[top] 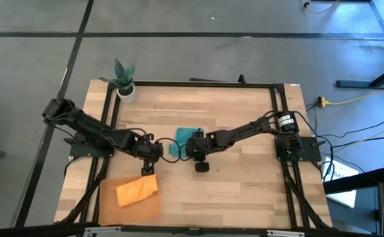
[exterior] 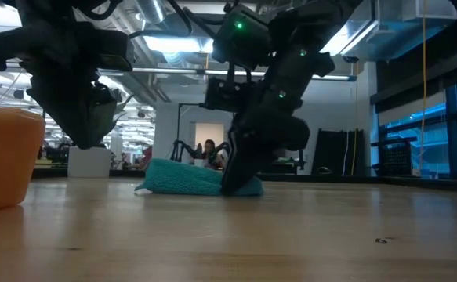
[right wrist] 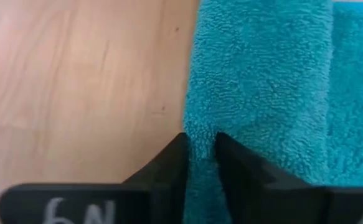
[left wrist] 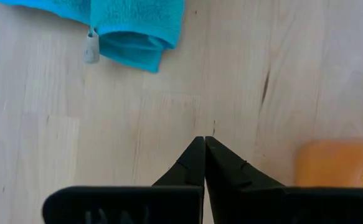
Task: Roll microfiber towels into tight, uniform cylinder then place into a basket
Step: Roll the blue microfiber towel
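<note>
I am pinching my right gripper on the teal towel's edge mid-frame, still unrolled, while the orange towel is sitting in the basket lower left.

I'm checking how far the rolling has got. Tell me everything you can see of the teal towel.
The teal towel is soft, looped terry cloth, lying folded or partly rolled in layers near the middle of the wooden table. A small pale tag hangs from one edge. The right gripper pinches a fold of it between its fingers; the left gripper is shut, apart from it.
</note>
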`<state>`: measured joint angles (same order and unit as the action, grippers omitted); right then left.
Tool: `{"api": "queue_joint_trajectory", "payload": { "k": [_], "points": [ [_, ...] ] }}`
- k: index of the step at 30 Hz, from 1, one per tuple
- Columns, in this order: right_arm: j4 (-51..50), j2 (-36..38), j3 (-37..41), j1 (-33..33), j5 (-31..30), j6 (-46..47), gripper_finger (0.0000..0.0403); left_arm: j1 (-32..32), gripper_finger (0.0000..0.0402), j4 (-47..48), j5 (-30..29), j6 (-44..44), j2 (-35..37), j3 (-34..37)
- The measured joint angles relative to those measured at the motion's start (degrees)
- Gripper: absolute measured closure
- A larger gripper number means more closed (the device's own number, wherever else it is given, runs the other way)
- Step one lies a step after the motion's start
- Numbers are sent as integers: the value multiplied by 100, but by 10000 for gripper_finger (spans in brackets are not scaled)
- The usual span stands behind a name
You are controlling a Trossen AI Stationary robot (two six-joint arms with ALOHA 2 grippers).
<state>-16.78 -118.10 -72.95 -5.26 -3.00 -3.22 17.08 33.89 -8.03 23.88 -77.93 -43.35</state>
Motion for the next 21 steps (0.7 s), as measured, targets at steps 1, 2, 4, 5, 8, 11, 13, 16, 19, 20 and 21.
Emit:
{"api": "queue_joint_trajectory", "payload": {
  "k": [1, 2, 4, 5, 8, 11, 13, 16, 19, 20, 21],
  "points": [
    [-2, -2, 0, 0, -20, 32, 322, 0, 401, -2, 0, 0, 0, 0],
    [-5, -2, 0, 3, -31, 124, 338, 0, 401, -2, 0, 0, 0, 0],
    [-18, -2, 0, 11, -35, 350, 375, 0, 401, -2, 0, 0, 0, 0],
    [-22, -2, 2, 11, -35, 464, 386, 0, 401, -2, 0, 0, 0, 0],
    [-22, -4, 2, 11, -26, 729, 390, 0, 401, -2, 0, 0, 0, 0],
    [-34, -4, -4, 47, 305, 969, 395, 0, 401, -2, 0, 0, 0, 0],
    [-115, -15, -72, 91, 658, 1105, 397, 0, 401, -2, 0, 0, 0, 0],
    [-264, -38, -229, 163, 1406, 1224, 398, 0, 401, -4, 0, -2, 0, 0],
    [-425, -70, -405, 263, 2164, 1359, 399, 0, 401, -3, 0, -1, 0, 0],
    [-401, -72, -445, 306, 2352, 1441, 400, 0, 401, -4, 0, -2, 0, 0],
    [-360, -68, -471, 366, 2534, 1524, 400, 0, 401, -4, 0, -2, 0, 0]
  ]
}}
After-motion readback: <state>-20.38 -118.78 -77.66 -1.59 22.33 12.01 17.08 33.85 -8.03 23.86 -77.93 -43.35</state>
